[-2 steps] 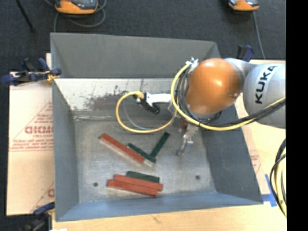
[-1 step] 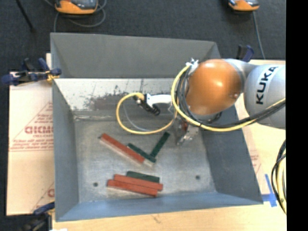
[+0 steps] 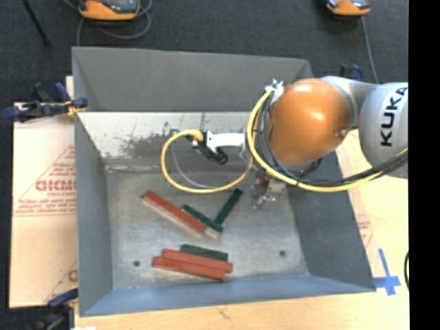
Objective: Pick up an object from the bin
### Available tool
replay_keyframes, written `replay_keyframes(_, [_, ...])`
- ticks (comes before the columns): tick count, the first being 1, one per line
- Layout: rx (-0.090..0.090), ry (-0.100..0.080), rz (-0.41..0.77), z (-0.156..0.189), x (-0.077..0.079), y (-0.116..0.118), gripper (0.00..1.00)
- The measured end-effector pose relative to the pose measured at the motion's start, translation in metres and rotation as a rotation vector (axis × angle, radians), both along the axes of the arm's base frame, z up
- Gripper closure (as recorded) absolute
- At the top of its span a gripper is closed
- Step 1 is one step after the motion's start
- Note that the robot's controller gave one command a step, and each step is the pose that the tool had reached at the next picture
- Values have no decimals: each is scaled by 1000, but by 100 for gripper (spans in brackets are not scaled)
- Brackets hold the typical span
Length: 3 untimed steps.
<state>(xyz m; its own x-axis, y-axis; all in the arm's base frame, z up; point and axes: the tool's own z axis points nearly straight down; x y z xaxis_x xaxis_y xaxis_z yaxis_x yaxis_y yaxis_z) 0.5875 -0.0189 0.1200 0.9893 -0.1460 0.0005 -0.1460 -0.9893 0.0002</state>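
Note:
My gripper reaches down below the orange dome at the right of the bin's floor, and its lower end shows just under the dome. A dark green L-shaped piece lies immediately to its left, one arm pointing up toward the gripper. A long red bar lies slanted against the green piece's other arm. Nothing is seen between the fingers.
Near the bin's front lie two red bars and a dark green bar stacked side by side. A yellow cable loops from the arm across the back of the bin.

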Motion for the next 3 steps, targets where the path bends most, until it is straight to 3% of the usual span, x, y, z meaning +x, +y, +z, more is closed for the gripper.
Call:
replay_keyframes(1, [2,0,47,11,38,35,100])
replay_keyframes(2, [2,0,47,11,38,35,0])
replay_keyframes(3, [2,8,-35,-53,8,51,0])
